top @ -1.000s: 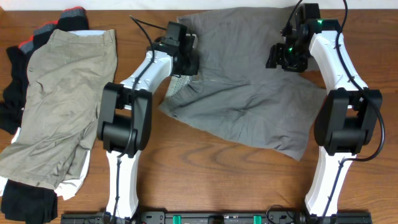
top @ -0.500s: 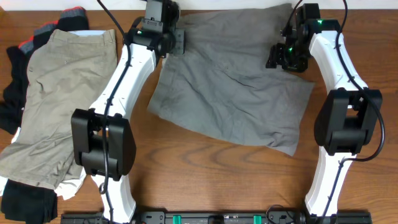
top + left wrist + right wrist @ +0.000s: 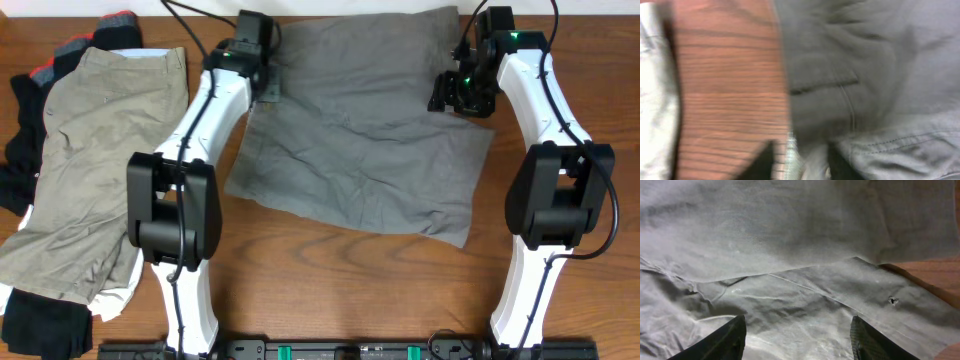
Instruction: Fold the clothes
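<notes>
Dark grey cotton shorts (image 3: 360, 140) were seen spread in a creased, roughly rectangular shape across the middle of the brown wooden surface (image 3: 330, 280). Their upper left edge was being released by the left end effector (image 3: 801, 162), while the right end effector (image 3: 799, 342) was held spread at the upper right corner.

Even overhead light is casting soft shadows on the table (image 3: 330, 290). Motion blur is smearing the left wrist view; the right wrist view is showing the grey shorts (image 3: 790, 240) crisply, though dim.
</notes>
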### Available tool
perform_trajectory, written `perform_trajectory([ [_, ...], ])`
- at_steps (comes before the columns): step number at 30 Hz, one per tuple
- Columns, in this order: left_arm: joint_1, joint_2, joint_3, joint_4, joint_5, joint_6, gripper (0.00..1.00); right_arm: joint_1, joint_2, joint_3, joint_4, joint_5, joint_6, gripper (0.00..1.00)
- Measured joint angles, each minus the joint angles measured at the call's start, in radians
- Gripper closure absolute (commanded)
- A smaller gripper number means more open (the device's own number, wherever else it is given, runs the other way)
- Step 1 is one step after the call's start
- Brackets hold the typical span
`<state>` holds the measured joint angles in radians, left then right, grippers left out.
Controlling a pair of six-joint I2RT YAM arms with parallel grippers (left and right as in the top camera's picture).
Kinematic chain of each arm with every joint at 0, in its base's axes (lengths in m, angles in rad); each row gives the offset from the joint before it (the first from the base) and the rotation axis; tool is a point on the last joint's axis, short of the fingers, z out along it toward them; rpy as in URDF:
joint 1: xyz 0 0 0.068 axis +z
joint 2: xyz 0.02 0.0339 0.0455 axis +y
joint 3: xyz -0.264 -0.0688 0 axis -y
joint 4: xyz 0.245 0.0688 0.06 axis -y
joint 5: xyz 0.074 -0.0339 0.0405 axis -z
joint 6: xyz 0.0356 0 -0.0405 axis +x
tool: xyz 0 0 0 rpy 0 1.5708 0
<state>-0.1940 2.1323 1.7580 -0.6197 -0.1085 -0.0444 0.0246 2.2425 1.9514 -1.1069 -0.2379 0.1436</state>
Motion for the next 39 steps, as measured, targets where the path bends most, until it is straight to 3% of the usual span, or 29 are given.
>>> perform_trajectory([
  [3,0.030,0.000,0.000,-0.014,-0.011,-0.008,0.05,0.000,0.000,0.000,0.000,0.000,-0.005,0.42],
  [5,0.048,0.000,0.000,-0.043,-0.016,-0.025,0.03,0.000,0.000,0.000,-0.001,0.000,-0.007,0.44],
  [10,0.085,-0.020,-0.001,-0.148,-0.023,-0.093,0.01,0.000,-0.006,0.000,-0.024,0.000,-0.007,0.42],
  [14,0.109,-0.137,-0.003,-0.253,-0.018,-0.125,0.01,0.000,-0.059,0.000,-0.073,0.002,-0.009,0.38],
  [21,0.117,-0.412,0.005,-0.499,-0.009,-0.156,0.01,0.008,-0.266,0.002,-0.283,0.063,0.003,0.36],
  [27,0.119,-0.434,-0.011,-0.669,-0.003,-0.223,0.01,0.060,-0.351,-0.012,-0.433,0.150,0.069,0.36],
  [33,0.119,-0.426,-0.135,-0.705,-0.003,-0.259,0.01,0.150,-0.450,-0.266,-0.353,0.176,0.175,0.36],
  [39,0.120,-0.426,-0.336,-0.588,0.052,-0.196,0.01,0.218,-0.621,-0.643,-0.166,0.178,0.319,0.33],
])
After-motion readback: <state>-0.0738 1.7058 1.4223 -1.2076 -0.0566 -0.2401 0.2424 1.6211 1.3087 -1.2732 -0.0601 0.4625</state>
